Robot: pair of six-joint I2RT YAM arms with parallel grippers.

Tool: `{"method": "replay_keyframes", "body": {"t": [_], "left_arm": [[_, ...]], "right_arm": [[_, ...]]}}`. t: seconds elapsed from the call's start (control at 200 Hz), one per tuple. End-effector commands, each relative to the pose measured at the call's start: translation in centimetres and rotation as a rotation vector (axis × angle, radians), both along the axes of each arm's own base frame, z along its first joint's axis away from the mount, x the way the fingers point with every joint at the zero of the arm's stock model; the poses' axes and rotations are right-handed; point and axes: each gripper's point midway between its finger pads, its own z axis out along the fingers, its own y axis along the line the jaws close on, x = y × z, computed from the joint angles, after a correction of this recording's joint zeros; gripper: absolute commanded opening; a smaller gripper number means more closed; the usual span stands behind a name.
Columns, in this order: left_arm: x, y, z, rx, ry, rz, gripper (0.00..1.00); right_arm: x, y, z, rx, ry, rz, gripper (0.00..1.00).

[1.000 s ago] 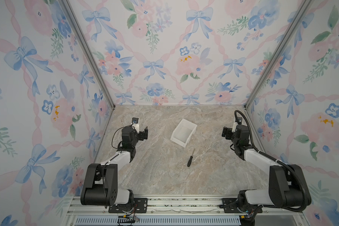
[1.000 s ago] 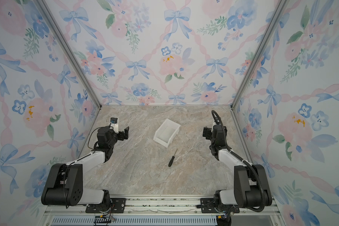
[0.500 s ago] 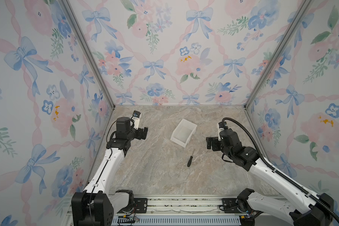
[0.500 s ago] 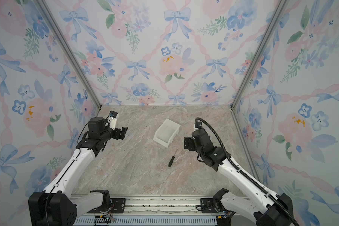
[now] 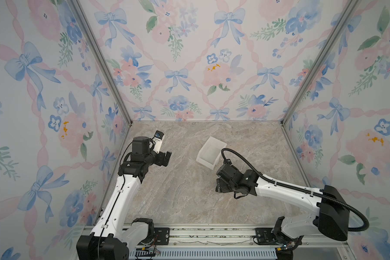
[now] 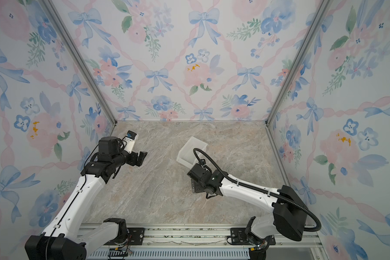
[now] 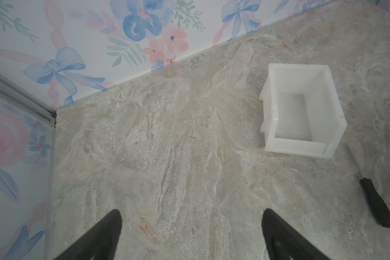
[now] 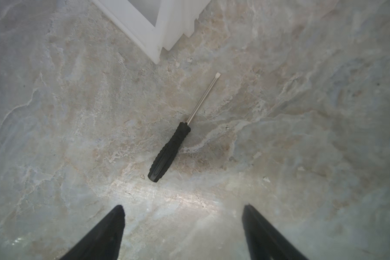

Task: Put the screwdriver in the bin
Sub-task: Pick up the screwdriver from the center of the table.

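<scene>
You'll find the screwdriver [image 8: 171, 148] lying flat on the counter [image 8: 54, 112], outside the bin [image 8: 144, 29]. In the right wrist view its bare metal tip points past the bin's nearest corner, close to it but not touching, and its black handle lies on the side away from the bin. Your right tool [image 8: 182, 206] is released. Its two dark fingers are spread wide with only counter between them, and the end of the handle lies just ahead of the fingertips, touching neither. The left wrist view gives you what that one cuts off: the whole bin, upright, its white floor in full view, with the shaft tip just beside a corner of the bin's low front wall. Your left tool [image 7: 190, 211] is released too, fingers wide apart over bare counter. In both top views the screwdriver is hidden from you. The right tool [image 5: 221, 186] [image 6: 196, 186] sits over the spot just in front of the bin, and a black cable [image 5: 241, 155] arcs across the bin's near corner. Only these views place the left tool for you, well apart from the bin on its left side.
</scene>
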Motion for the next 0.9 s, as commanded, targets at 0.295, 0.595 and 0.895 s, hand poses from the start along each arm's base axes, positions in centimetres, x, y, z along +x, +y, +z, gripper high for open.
{"method": "replay_keyframes", "body": {"t": [0.295, 0.595, 0.895], "left_arm": [[-1.1, -1.0, 1.6, -0.039, -0.013, -0.034, 0.98], [-1.3, -0.9, 1.8, -0.038, -0.023, -0.026, 0.98], [-1.5, -1.0, 1.9, -0.039, -0.027, -0.035, 0.98]], "right_arm": [[2.6, 2.1, -4.6, 0.043, 0.111, -0.112, 0.69], [2.7, 1.1, -7.6, -0.018, 0.157, -0.139, 0.58], [2.2, 0.1, -8.7, -0.015, 0.163, -0.167, 0.4]]}}
